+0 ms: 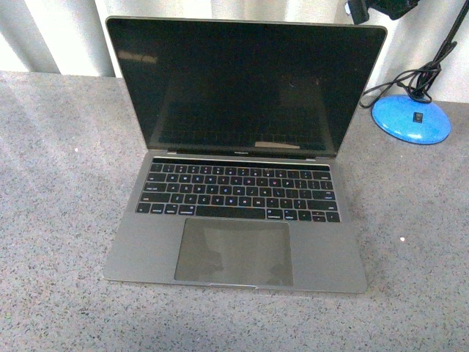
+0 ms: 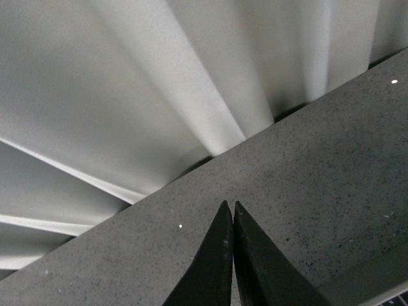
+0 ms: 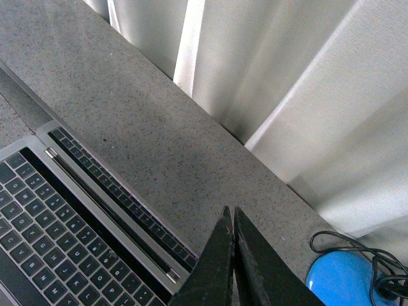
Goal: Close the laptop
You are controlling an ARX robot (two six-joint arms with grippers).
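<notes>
At the left jaws: the left gripper [image 2: 230, 211] has its tips pressed together with nothing held, above bare table [image 2: 319, 159] by the curtain [image 2: 127, 83].
At the right jaws: the right gripper [image 3: 230, 215] is likewise closed and empty, over the table just beside the laptop's [image 3: 70, 210] rear right corner.
Laptop: it sits mid-table, base flat, open towards the robot with its dark screen [image 1: 245, 84] leaned a little past upright.
Handling: probably rigid and smooth, so slippery to pinch. The thin lid and glass look fragile, the hinge likely resists evenly, and the base seems heavy enough not to slide.
Where to take it: the lid's top edge [image 1: 245, 22] near its centre, pushed forward and down with closed fingers, not on the glass.
Front view only: it shows the whole laptop and the lid's angle, and only a bit of the right gripper.
Right wrist view only: it shows how close the jaws are to the hinge end.
Left wrist view: only a corner of the laptop is in it.
Beyond: a blue lamp base [image 1: 410, 119] and its cable [image 1: 399, 79] lie right of the lid, apart from it.
</notes>
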